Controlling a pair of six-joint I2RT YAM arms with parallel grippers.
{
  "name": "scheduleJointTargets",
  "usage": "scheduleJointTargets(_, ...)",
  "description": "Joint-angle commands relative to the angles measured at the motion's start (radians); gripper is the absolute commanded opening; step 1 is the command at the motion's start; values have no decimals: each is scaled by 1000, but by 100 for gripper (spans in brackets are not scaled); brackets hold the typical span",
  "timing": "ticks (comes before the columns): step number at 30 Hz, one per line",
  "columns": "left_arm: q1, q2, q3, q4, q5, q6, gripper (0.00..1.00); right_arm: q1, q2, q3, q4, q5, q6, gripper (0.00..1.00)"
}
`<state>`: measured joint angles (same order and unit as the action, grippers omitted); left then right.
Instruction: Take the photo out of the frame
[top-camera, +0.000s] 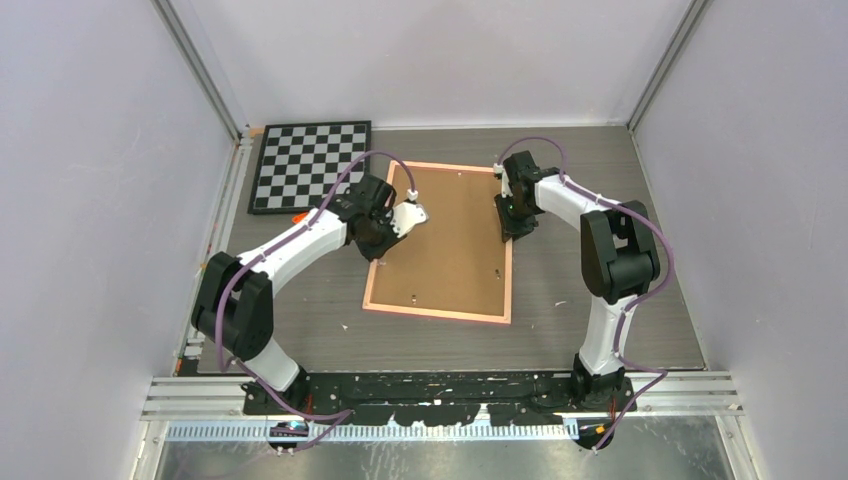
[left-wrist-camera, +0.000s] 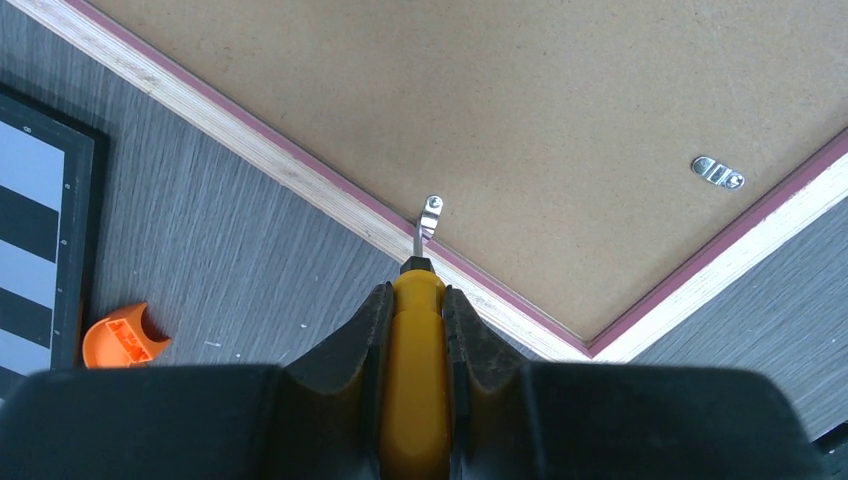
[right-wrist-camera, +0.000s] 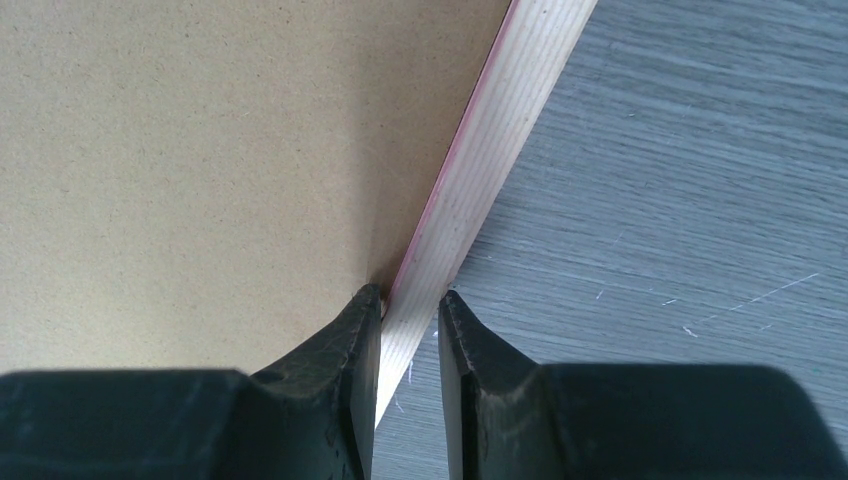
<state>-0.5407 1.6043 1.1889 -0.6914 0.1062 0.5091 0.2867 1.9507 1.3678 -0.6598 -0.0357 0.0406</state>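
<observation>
The frame (top-camera: 440, 240) lies face down on the table with its brown fibreboard back up and a thin pink border. The photo is hidden under the back. My left gripper (top-camera: 383, 232) is at the frame's left edge, shut on a yellow-handled screwdriver (left-wrist-camera: 415, 380). The screwdriver's tip touches a small metal clip (left-wrist-camera: 430, 215) on the back (left-wrist-camera: 500, 100). A second clip (left-wrist-camera: 718, 172) sits near a corner. My right gripper (top-camera: 515, 225) is at the frame's right edge. Its jaws (right-wrist-camera: 410, 300) are closed across the pale wooden rail (right-wrist-camera: 490, 170), one finger on the back, one outside.
A black-rimmed chessboard (top-camera: 310, 165) lies at the back left, close to the frame's top left corner; it also shows in the left wrist view (left-wrist-camera: 30, 230). A small orange piece (top-camera: 298, 217) lies on the table by its front edge (left-wrist-camera: 120, 335). Grey walls stand on three sides.
</observation>
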Motion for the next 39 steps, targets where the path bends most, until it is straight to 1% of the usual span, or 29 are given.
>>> scheduleJointTargets(1, -16, -16, 18, -90, 55, 6, 0, 9, 90, -24, 40, 31, -10, 1)
scheduleJointTargets(11, -27, -8, 2, -61, 97, -51, 0, 9, 96, -25, 39, 32, -1, 1)
scheduleJointTargets(24, -28, 17, 5, -58, 197, -120, 0, 9, 101, -25, 40, 33, 4, 1)
scheduleJointTargets(36, -28, 49, -20, 36, 166, -181, 0, 9, 107, -22, 38, 64, 6, 1)
scheduleJointTargets(39, -27, 52, 9, 16, 175, -184, 0, 9, 108, -21, 37, 63, 4, 1)
